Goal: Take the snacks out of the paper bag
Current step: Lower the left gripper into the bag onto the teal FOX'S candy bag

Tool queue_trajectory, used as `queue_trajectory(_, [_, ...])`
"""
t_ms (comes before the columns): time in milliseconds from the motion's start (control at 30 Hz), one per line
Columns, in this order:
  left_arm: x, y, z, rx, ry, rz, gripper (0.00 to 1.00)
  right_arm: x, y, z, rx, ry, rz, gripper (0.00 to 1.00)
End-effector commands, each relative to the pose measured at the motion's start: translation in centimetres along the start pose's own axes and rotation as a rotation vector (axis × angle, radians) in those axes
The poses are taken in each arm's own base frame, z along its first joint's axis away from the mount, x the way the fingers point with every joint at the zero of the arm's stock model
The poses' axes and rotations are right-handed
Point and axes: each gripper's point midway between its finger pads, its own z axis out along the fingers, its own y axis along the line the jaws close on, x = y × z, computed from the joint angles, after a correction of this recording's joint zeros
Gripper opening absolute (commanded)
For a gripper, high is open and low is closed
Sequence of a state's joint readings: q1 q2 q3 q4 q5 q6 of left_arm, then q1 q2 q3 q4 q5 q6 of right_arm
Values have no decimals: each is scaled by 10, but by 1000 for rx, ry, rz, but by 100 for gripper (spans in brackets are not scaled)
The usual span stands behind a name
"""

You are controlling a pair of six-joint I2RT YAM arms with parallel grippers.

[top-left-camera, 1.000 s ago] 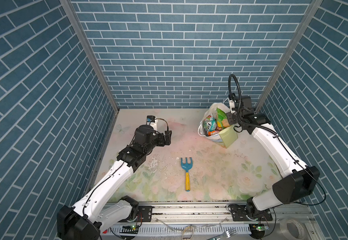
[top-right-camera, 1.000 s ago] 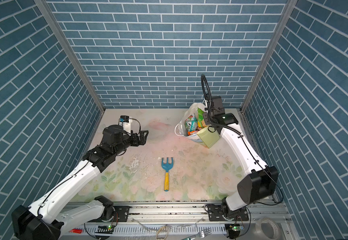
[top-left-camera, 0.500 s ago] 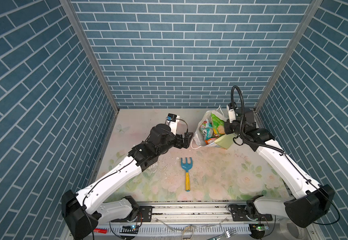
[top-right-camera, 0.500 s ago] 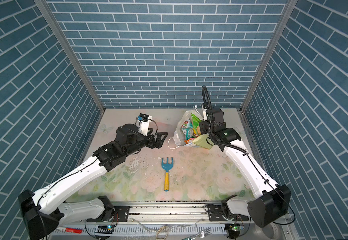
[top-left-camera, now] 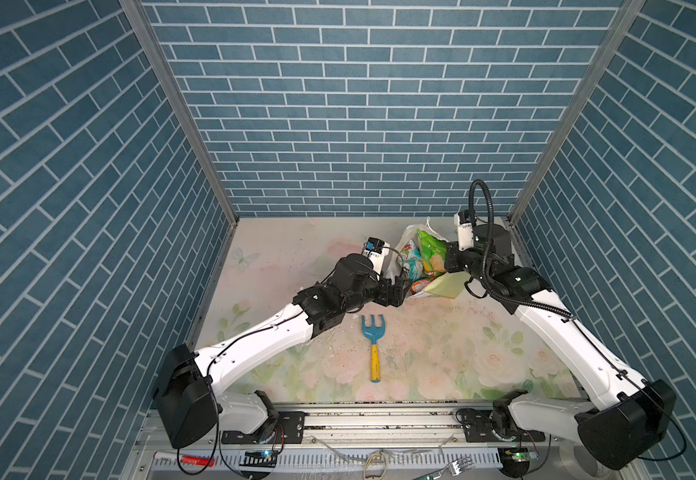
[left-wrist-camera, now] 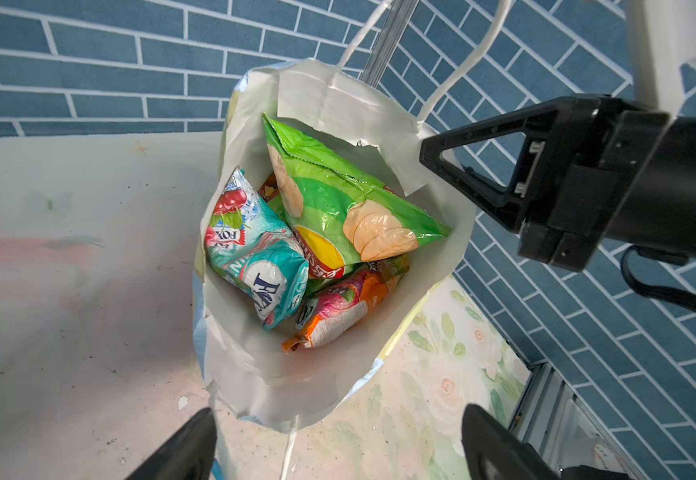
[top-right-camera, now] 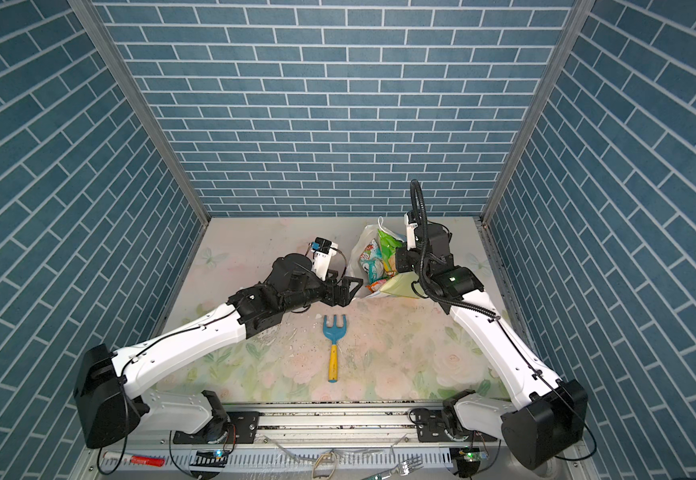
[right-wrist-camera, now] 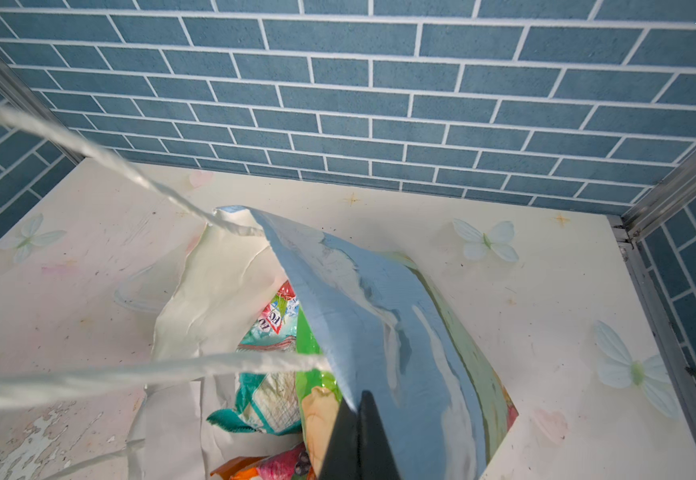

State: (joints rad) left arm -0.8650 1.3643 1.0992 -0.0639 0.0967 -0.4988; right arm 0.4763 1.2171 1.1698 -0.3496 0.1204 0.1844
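Observation:
The paper bag (top-left-camera: pixel 446 286) (top-right-camera: pixel 400 286) lies tilted at the back right, its mouth facing my left arm. My right gripper (right-wrist-camera: pixel 360 399) (left-wrist-camera: pixel 425 151) is shut on the bag's blue upper wall (right-wrist-camera: pixel 400 332) at the rim. Inside the white lining (left-wrist-camera: pixel 304 374) are the snacks: a large green packet (left-wrist-camera: pixel 338 195) (top-left-camera: pixel 431 245), a teal-white packet (left-wrist-camera: pixel 254 249) (right-wrist-camera: pixel 267 399) and an orange-red packet (left-wrist-camera: pixel 338 311). My left gripper (left-wrist-camera: pixel 338 415) (top-left-camera: pixel 400 286) (top-right-camera: pixel 350 286) is open just outside the mouth, its fingers either side of the lower rim, holding nothing.
A blue-headed, yellow-handled toy rake (top-left-camera: pixel 373 345) (top-right-camera: pixel 333 345) lies on the floral table in front of the bag. White cord handles (left-wrist-camera: pixel 462 62) (right-wrist-camera: pixel 130 370) stick out from the rim. Brick walls close in behind and to the right of the bag.
My left arm has swung right from the table's middle left to the bag's mouth. My right gripper has pulled the bag forward and tipped it towards the left gripper.

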Motion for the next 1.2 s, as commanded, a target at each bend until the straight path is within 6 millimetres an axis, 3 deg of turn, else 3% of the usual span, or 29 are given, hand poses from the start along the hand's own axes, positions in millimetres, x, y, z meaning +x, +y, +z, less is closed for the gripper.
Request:
queue_trajectory(0, [2, -4, 8, 19, -3, -32, 89, -8, 9, -7, -34, -40, 37, 0])
queue_trajectory(533, [20, 20, 51, -69, 38, -20, 60, -10, 33, -1, -62, -16, 4, 0])
queue_trajectory(867, [31, 41, 84, -171, 85, -7, 56, -14, 34, -5, -54, -23, -2, 0])
queue_trajectory(1167, [25, 58, 99, -273, 85, 59, 55, -10, 31, -4, -46, -36, -2, 0])
